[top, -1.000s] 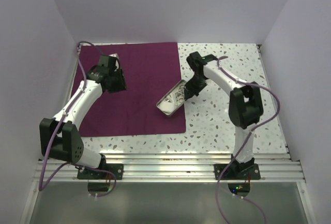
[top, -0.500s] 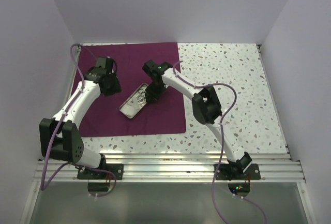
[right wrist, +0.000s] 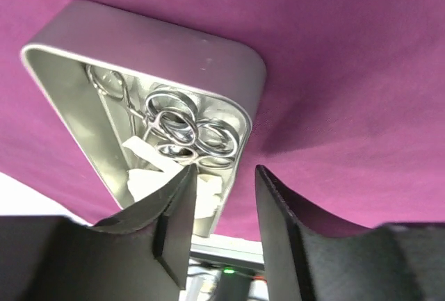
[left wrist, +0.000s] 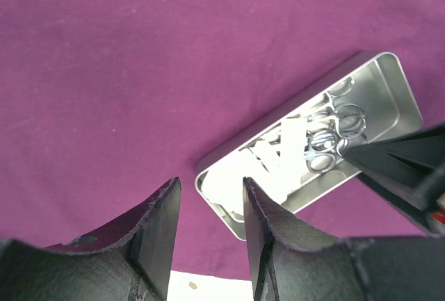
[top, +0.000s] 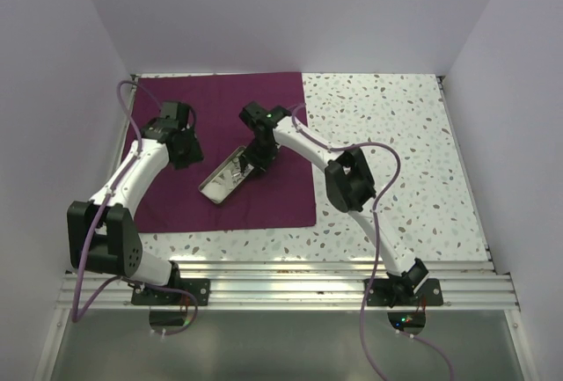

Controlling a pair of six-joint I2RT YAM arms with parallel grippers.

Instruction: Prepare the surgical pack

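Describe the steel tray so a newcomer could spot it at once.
On the left half of the speckled table lies a plum-purple cloth. Near its middle sits a small, shallow steel tray, set diagonally. It is the only shiny metal thing there, holding ring-handled instruments and white gauze.

Speckled table — plum cloth atop
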